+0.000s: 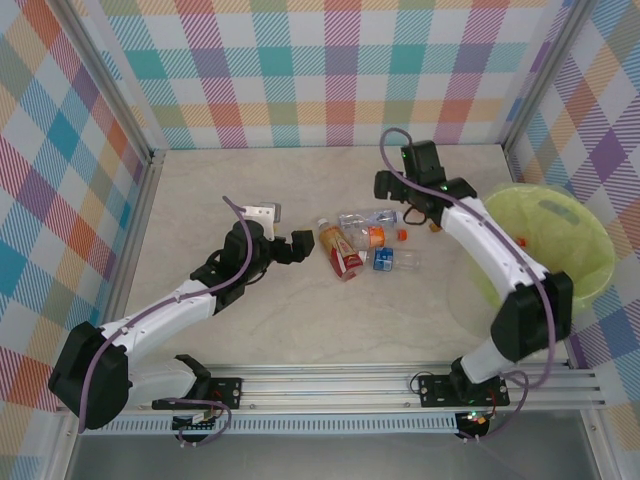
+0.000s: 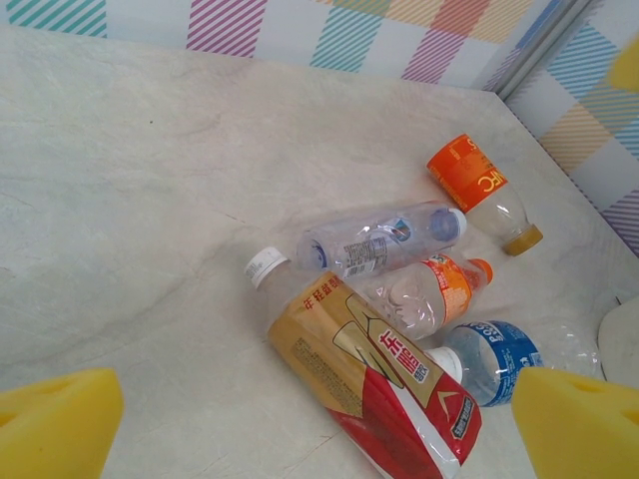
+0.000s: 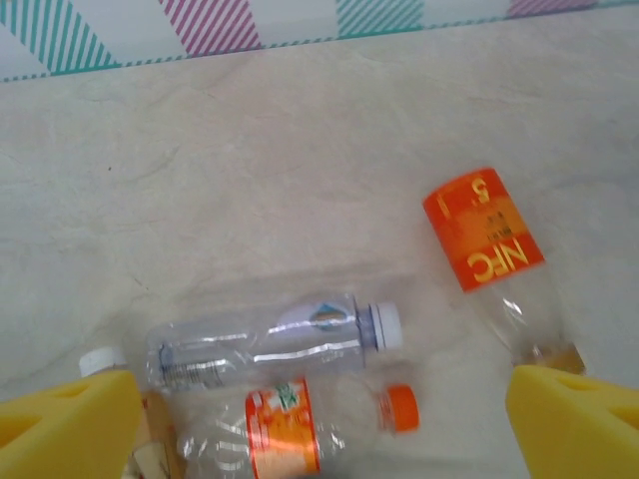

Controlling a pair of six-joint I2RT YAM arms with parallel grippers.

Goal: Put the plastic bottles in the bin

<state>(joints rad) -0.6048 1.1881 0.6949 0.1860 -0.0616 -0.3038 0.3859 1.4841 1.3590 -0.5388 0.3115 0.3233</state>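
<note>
While both claws hover over the table point(image 1: 250, 320), you have five plastic bottles point(image 1: 343, 255) lying on their sides near its middle. The bin point(image 1: 575, 245) stands well apart at their 3 o'clock, by the right wall.

Your left gripper point(image 1: 298, 246) sits at 9 o'clock of the cluster, its yellow pads point(image 2: 55, 419) spread wide with nothing between them. Nearest it lies the tan-and-red labelled bottle point(image 2: 374, 384). At that bottle's 1 o'clock is the clear bottle point(image 2: 374, 244), with the orange-capped bottle point(image 2: 429, 294) just beside it and the blue-labelled bottle point(image 2: 494, 359) at 3 o'clock.

Your right gripper point(image 1: 420, 212) hovers at 2 o'clock of the cluster, jaws wide apart and gripping nothing. The orange NFC bottle point(image 3: 489, 249) lies just above its right pad point(image 3: 574, 424) in the right wrist view, apart from the other bottles.
</note>
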